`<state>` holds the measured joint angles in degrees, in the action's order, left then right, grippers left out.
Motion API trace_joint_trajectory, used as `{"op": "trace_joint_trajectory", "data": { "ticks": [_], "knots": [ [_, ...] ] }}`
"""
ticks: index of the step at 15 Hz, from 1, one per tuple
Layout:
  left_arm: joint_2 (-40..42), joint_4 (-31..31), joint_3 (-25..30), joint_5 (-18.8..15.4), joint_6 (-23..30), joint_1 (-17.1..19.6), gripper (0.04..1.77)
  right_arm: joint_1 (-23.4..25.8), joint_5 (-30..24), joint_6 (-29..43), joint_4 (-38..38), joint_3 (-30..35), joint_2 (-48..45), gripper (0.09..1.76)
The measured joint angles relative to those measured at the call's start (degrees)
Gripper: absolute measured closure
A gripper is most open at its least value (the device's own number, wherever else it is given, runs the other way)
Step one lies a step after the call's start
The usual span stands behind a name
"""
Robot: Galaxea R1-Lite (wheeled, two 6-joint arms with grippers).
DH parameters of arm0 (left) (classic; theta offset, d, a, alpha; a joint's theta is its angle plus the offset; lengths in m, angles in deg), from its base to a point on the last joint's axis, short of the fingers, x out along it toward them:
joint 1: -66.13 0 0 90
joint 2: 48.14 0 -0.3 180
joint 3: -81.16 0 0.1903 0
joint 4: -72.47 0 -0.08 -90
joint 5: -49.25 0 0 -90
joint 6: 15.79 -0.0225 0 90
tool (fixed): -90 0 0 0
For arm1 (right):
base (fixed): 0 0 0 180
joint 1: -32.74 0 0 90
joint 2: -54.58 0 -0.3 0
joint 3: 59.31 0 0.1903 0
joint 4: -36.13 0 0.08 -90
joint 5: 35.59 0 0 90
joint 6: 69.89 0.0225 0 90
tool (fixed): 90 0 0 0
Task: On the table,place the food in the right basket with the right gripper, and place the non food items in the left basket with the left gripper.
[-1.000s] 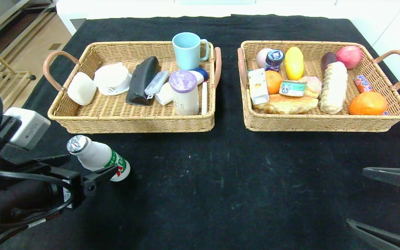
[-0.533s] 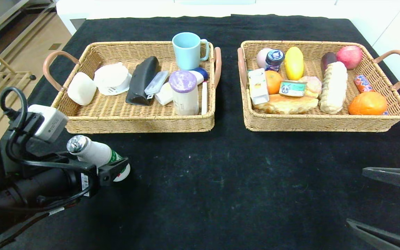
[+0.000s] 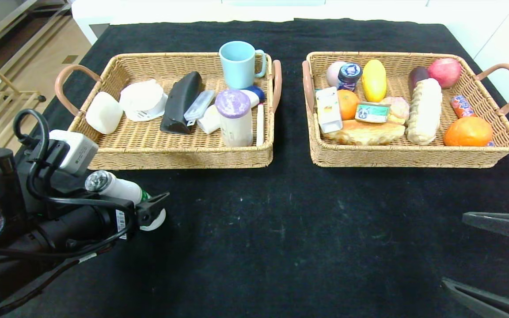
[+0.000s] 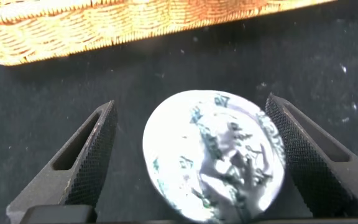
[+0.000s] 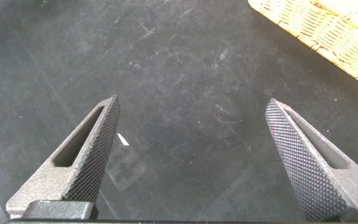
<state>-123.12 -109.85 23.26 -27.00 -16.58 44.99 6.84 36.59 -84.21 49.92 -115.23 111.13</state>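
I am seeing the right gripper (image 3: 493, 260) idling with fingers spread over bare table (image 3: 281, 229), near side, well right of the bottle (image 3: 122, 194). The left gripper (image 4: 191, 162) is straddling the foil-capped bottle, fingers spread on either side, not pinching. Just beyond the bottle sits the left basket (image 3: 170, 152); the right basket (image 3: 413, 154) is lying farther right.

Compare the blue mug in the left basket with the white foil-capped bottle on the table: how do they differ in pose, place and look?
The blue mug stands upright inside the left basket; the foil-capped bottle stands upright on the black table. The mug is open-topped with a handle; the bottle is sealed with crinkled foil. The open left gripper straddles the bottle; no gripper is near the mug. Both are drink containers.
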Motion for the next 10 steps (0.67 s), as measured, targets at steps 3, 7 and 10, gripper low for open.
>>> {"op": "trace_joint_trajectory", "data": {
  "ticks": [3, 7, 10],
  "knots": [
    [-0.96, -1.60, 0.17, 1.24, 0.00, 0.26, 0.09, 0.00, 0.02, 0.09, -0.01, -0.05, 0.06, 0.14],
    [-1.29, -1.65, 0.28, 1.16, 0.05, 0.30, 0.67, -0.05, 0.02, 0.09, -0.01, -0.02, 0.06, 0.14],
    [-1.27, -1.57, 0.34, 1.10, 0.02, 0.30, 0.88, -0.09, 0.00, 0.09, -0.01, 0.02, 0.06, 0.14]
  ]
}}
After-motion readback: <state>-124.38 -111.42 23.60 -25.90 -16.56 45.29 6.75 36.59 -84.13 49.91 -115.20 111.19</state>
